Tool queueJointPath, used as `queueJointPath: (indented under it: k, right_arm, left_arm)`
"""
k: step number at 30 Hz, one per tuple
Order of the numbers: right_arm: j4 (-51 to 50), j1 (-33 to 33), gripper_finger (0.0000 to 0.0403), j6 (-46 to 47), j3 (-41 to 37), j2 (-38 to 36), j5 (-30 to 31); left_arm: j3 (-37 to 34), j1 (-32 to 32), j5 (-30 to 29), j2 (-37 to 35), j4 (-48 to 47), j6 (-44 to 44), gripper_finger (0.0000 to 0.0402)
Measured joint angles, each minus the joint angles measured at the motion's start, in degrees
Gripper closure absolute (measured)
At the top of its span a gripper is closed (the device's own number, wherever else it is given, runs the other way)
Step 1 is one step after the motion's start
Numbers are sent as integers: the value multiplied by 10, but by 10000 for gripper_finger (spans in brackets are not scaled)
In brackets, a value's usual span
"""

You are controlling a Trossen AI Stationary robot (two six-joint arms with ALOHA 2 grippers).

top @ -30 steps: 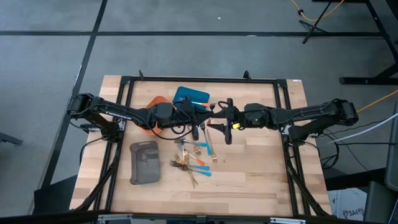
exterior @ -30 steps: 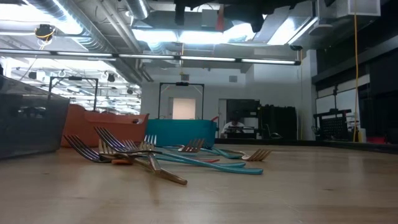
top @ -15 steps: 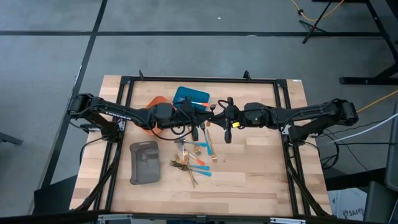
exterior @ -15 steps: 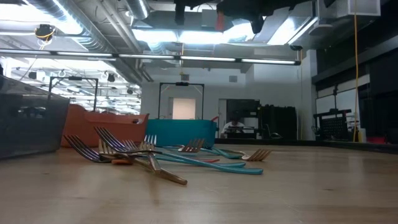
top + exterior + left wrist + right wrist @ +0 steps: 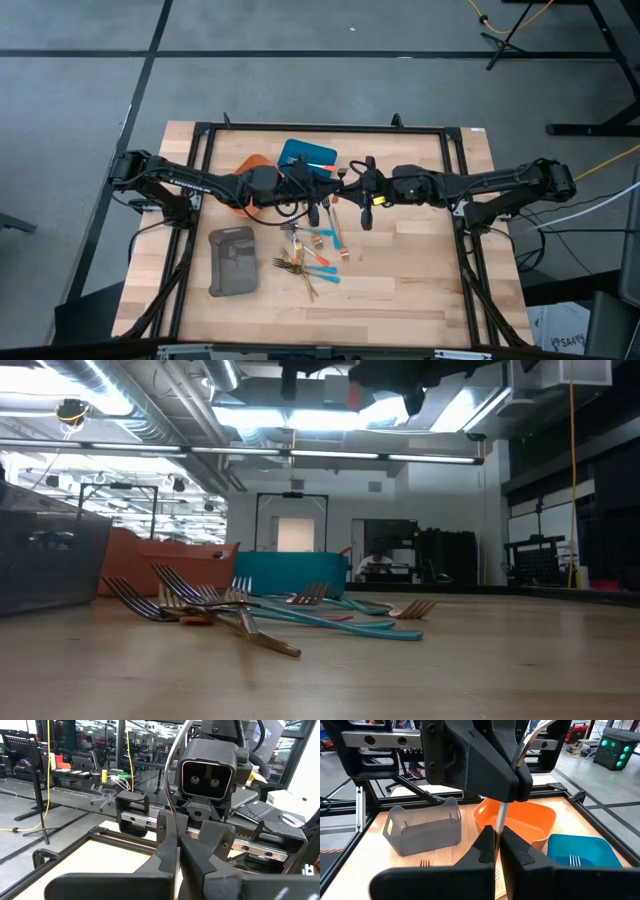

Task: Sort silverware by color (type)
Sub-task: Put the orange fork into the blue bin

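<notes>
Silverware (image 5: 312, 252) lies in a loose heap on the wooden table (image 5: 420, 280), at centre frame in the high view: slim forks with blue, orange or all-gold handles, too tangled and small for an exact count of each kind. In the low view the heap (image 5: 260, 615) shows several fork heads with tines raised toward the left of the frame and a long blue handle lying roughly left to right. Three trays stand near it: one grey tray (image 5: 232, 262) left of the heap, one orange tray (image 5: 250, 165) and one blue tray (image 5: 307, 155) above it; the right wrist view shows a fork inside the blue tray (image 5: 580, 851). The two arms meet above the heap, just below the blue tray. A single thin metallic utensil (image 5: 503, 815), handle colour not discernible, is pinched between both grippers: the left gripper (image 5: 322, 203) is closed on it, and the right gripper (image 5: 352, 195) is likewise closed on it, fingers narrow. In the wrist views its long axis runs near vertical in the frame, appearing as a slender line (image 5: 171, 795) rising between the left fingers.
</notes>
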Motion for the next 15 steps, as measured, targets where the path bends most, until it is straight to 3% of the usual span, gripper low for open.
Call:
queueJointPath:
  k: [6, 15]
  right_arm:
    - [-11, 0, 402, 0, 1, 0, 2]
    - [-165, 0, 403, 17, 64, 0, 23]
  left_arm:
    - [0, 0, -3, 0, -12, 0, 362]
    - [0, 1, -5, 0, -46, 2, 329]
